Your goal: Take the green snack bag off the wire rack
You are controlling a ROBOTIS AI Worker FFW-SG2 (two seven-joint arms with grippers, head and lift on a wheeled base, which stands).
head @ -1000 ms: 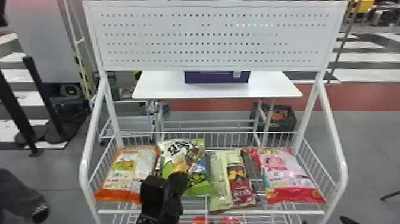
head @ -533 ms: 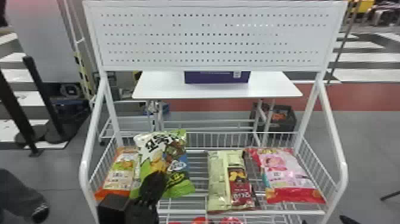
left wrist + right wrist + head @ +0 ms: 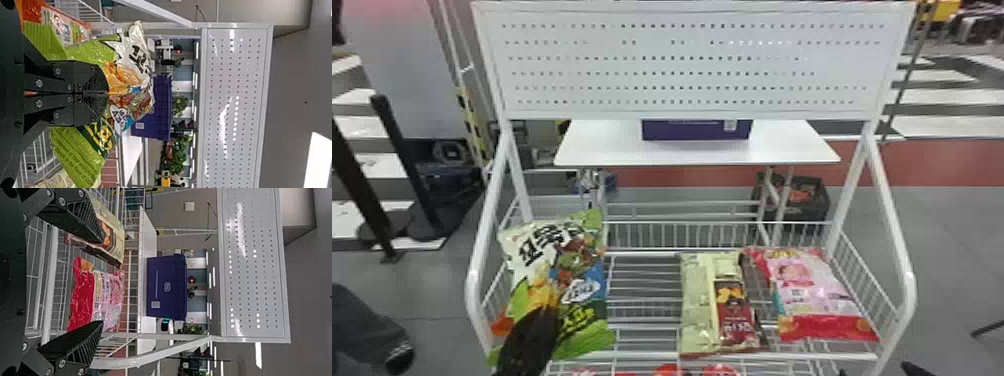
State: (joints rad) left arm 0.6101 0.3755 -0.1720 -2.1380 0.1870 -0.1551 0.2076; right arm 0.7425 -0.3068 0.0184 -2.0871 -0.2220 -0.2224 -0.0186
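Note:
My left gripper is at the lower left in the head view, against the lower front of the green snack bag. The bag hangs tilted over the left end of the wire rack, in front of an orange bag. In the left wrist view my left gripper is shut on the green snack bag, its fingers together with the bag bulging around them. My right gripper stands parked at the head view's bottom right edge; in the right wrist view this gripper is open, nothing between its fingertips.
Right of the green bag on the rack lie a beige-and-brown bag and a pink bag. The orange bag is mostly covered. White side rails flank the basket; a perforated panel stands above.
The green bag has left its spot beside the beige bag, rising and moving left with my left gripper, and now covers most of the orange bag. The other bags on the right look unmoved.

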